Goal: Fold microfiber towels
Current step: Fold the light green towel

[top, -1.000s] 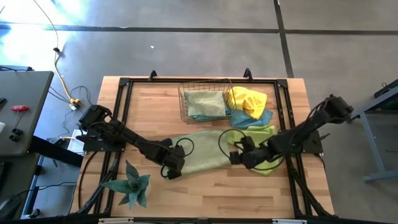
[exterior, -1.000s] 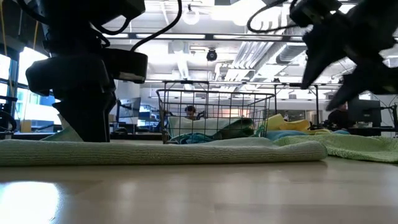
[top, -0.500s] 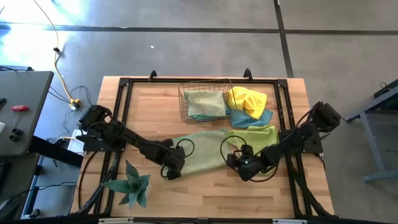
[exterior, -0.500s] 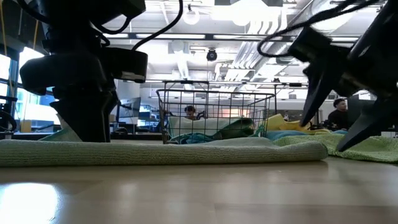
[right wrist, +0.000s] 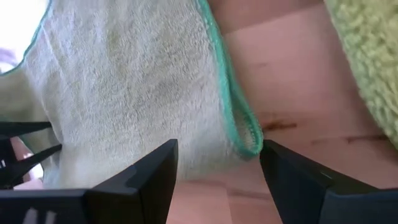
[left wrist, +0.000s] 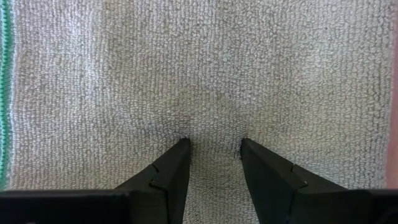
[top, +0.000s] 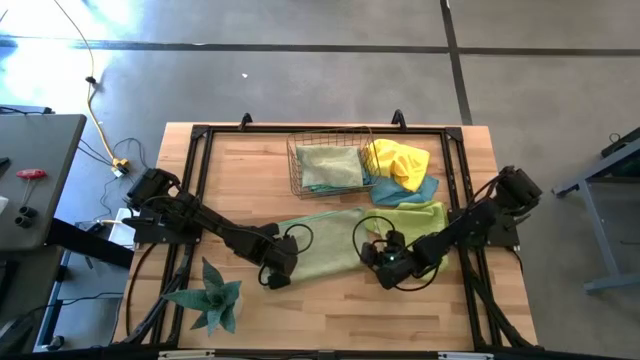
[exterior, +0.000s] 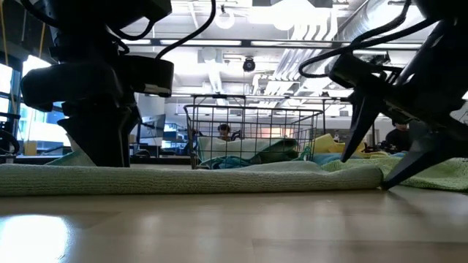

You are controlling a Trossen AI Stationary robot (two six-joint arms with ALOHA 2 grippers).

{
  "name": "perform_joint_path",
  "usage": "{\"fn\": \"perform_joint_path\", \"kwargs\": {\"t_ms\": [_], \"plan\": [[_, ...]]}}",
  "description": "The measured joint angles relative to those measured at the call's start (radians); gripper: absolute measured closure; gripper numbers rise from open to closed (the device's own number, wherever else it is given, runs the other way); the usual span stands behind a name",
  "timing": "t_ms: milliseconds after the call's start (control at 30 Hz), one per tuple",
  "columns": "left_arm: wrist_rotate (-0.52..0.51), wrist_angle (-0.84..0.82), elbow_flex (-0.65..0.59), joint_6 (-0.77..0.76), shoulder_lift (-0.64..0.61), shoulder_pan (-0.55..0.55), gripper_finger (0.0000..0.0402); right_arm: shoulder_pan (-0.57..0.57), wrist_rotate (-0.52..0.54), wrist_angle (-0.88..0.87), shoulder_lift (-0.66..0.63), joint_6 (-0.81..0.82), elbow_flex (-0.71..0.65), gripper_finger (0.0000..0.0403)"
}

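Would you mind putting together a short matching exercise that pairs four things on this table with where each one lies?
Things:
1. pale green towel
2. yellow towel
3. folded green towel
4. spiky plant

Places:
A. inside the wire basket
B. spread flat between the left gripper and the right gripper
C. near table edge, beside the left arm
D. bunched just outside the basket

Pairs: 1-B, 2-D, 3-A, 4-C

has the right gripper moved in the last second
Yes. The right gripper has moved down toward the table, over the pale green towel's right edge.
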Motion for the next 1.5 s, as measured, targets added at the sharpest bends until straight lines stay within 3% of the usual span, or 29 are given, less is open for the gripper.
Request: {"fn": "perform_joint_path", "kwargs": {"t_ms": [133,400,533,667,967,1100,1300,1500], "plan": [[0.000,0.002,-0.001,-0.001,0.000,0.000,0.0266,-0.013,0.088,-0.028,0.005,-0.027,-0.004,0.0217],[0.006,0.004,-0.001,-0.014,0.000,0.000,0.0266,-0.018,0.060,-0.054,0.005,-0.047,-0.006,0.0317],[0.006,0.008,-0.001,-0.018,0.000,0.000,0.0266,-0.020,0.027,-0.022,0.005,-0.081,-0.006,0.0348],[0.008,0.014,-0.001,-0.024,0.000,0.000,0.0266,-0.032,-0.005,0.000,0.005,-0.158,-0.006,0.0338],[0.011,0.018,-0.001,-0.029,0.000,0.000,0.0266,-0.067,-0.018,0.018,0.002,-0.331,-0.004,0.0254],[0.012,0.018,-0.001,-0.030,0.000,0.000,0.0266,-0.092,-0.018,0.025,0.002,-0.417,-0.003,0.0239],[0.014,0.021,-0.001,-0.030,0.000,0.000,0.0266,-0.121,-0.030,0.113,0.037,-0.512,-0.004,0.0262],[0.027,0.027,0.000,-0.030,0.000,-0.002,0.0266,-0.120,-0.022,0.145,0.082,-0.482,-0.003,0.0336]]}}
